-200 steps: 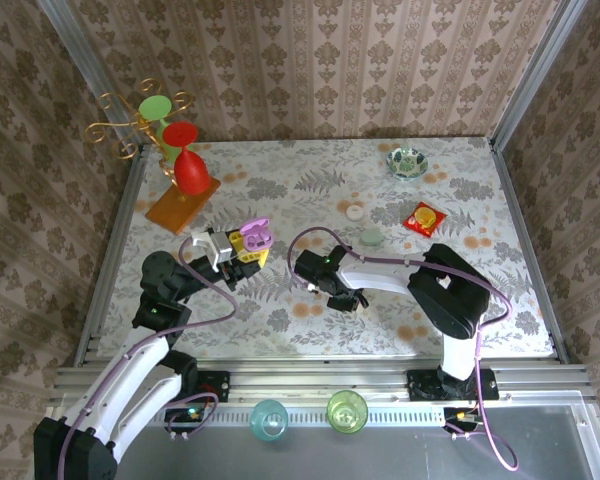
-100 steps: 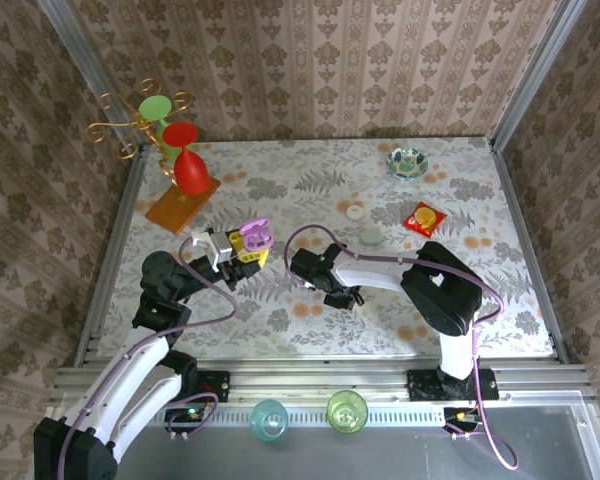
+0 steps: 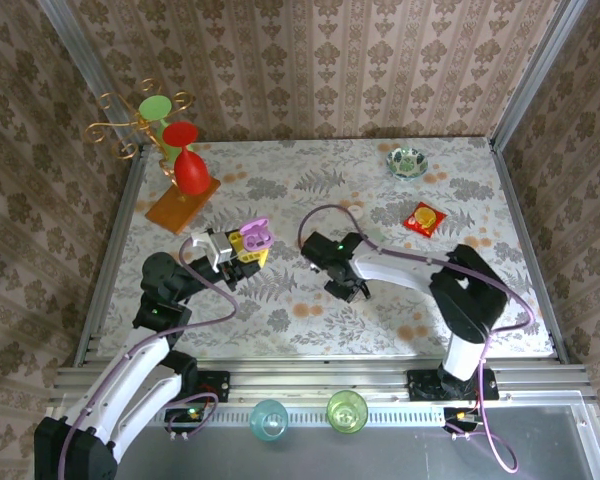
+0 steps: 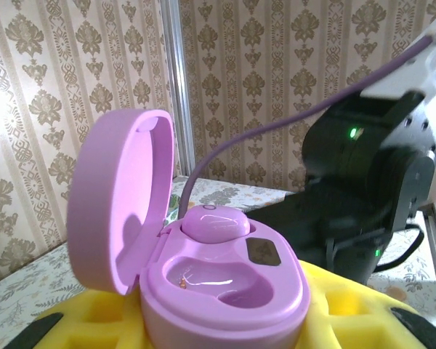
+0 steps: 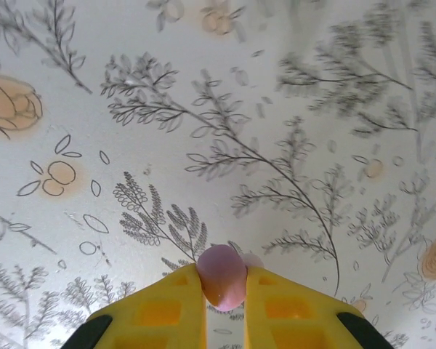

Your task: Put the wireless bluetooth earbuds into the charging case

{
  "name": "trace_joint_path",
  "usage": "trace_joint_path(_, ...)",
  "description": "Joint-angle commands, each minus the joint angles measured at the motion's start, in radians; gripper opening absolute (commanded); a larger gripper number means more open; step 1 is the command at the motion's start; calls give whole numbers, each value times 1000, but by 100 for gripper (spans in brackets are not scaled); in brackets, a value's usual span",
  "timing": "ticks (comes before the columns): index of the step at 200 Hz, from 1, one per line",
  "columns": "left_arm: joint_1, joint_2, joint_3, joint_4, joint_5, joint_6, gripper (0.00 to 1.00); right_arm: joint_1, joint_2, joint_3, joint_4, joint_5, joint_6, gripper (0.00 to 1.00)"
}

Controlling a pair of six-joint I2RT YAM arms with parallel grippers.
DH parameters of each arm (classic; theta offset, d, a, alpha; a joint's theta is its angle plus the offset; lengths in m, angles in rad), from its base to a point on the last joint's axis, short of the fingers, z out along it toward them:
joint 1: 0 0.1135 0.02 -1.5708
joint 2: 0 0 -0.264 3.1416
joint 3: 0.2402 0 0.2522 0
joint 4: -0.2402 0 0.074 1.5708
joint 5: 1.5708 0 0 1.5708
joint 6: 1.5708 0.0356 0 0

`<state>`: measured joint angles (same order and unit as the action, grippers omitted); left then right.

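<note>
right gripper point(image 5: 224, 270) clamped on lilac earbud point(image 5: 221, 282), off the table point(image 5: 131, 109) | left gripper point(image 3: 242, 248) clamped on open charging case point(image 4: 225, 291) | risk: your tip pinch is shallow, so the bud may slip or enter the empty socket point(image 4: 203, 273) skewed

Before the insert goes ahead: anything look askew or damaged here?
Nothing stands out. The charging case sits upright, lid open, in the left gripper, one well empty; the right gripper pinches a lilac earbud.

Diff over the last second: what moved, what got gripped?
The right pincer closed on a lilac earbud, and its arm swung: wrist further from the bases, elbow out to the right. Unchanged: the left pincer holds the open charging case, with a seated earbud in it.
</note>
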<state>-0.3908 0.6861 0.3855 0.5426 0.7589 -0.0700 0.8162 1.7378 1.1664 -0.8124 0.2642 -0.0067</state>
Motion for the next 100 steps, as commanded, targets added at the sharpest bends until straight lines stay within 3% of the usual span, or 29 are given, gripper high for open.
trace_joint_path(1, 9, 11, -12, 56, -42, 29, 23, -34, -95, -49, 35, -132, 109, 15)
trace_joint_path(51, 1, 122, -53, 252, -91, -4, 23, -105, -303, -114, 144, -425, 244, 15)
trace_joint_path(100, -27, 209, -77, 342, -141, 57, 23, -124, -422, -51, 208, -625, 346, 15)
